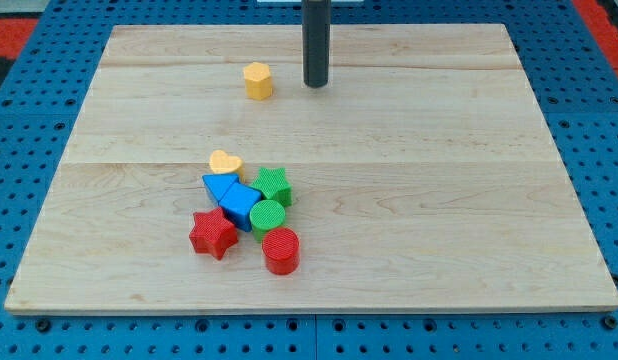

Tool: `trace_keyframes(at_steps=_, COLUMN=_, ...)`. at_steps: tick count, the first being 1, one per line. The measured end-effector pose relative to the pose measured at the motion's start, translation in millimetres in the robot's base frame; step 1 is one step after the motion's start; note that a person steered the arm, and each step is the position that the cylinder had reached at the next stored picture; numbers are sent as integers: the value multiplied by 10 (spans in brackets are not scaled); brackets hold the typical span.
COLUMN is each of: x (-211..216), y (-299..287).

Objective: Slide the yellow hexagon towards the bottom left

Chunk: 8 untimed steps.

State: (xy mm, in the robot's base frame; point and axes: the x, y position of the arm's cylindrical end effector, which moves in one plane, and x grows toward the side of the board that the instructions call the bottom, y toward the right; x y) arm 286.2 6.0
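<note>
Currently, a cluster of blocks occupies the wooden board [409, 200] below its centre: yellow heart [225, 161], blue triangle [226, 187], blue block [240, 210], green star [274, 185], green cylinder [267, 216], red star [213, 234] and red cylinder [281, 250]. This cluster lies toward the view's bottom from the yellow hexagon [257, 80]. The hexagon stands upright near the view's top, alone, with no discernible long axis. My tip [316, 84] rests just right of it, not touching; the rod grips nothing.
</note>
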Motion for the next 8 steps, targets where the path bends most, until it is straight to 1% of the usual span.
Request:
trace_keyframes(at_steps=1, x=-294, y=-210)
trace_keyframes(at_steps=2, x=-138, y=-638)
trace_keyframes(at_steps=3, x=318, y=-707)
trace_keyframes(at_steps=4, x=430, y=-675)
trace_keyframes(at_steps=5, x=607, y=-897)
trace_keyframes(at_steps=6, x=730, y=-1307)
trace_keyframes(at_steps=7, x=880, y=-1460)
trace_keyframes(at_steps=8, x=996, y=-1731)
